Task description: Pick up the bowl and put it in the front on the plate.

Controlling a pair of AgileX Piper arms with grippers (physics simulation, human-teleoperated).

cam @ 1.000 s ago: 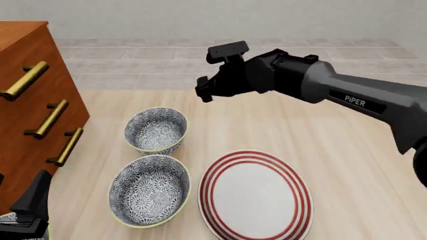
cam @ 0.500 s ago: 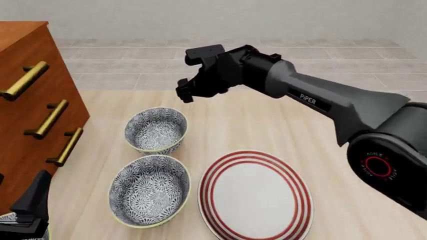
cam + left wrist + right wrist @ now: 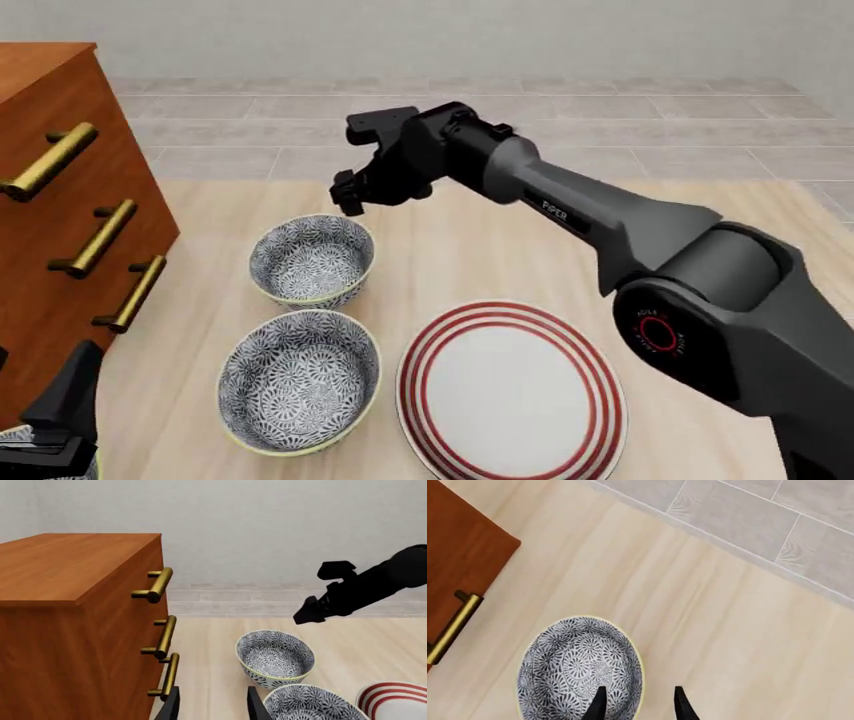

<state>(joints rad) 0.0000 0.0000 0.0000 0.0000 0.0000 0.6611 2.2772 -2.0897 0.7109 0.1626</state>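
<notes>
Front view: right gripper [image 3: 350, 192], fingers apart, above glossy floral ceramic bowl [image 3: 312, 259].

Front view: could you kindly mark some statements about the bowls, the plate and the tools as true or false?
1. The right tool hangs open and empty over the far bowl. True.
2. A bowl sits on the plate. False: the plate carries nothing; both bowls stand on the table.
3. The near bowl stands left of the plate. True.
4. The wooden cabinet stands right of the bowls. False: it is to their left.
5. The left tool is shut on a bowl. False: it is open and holds nothing.
</notes>
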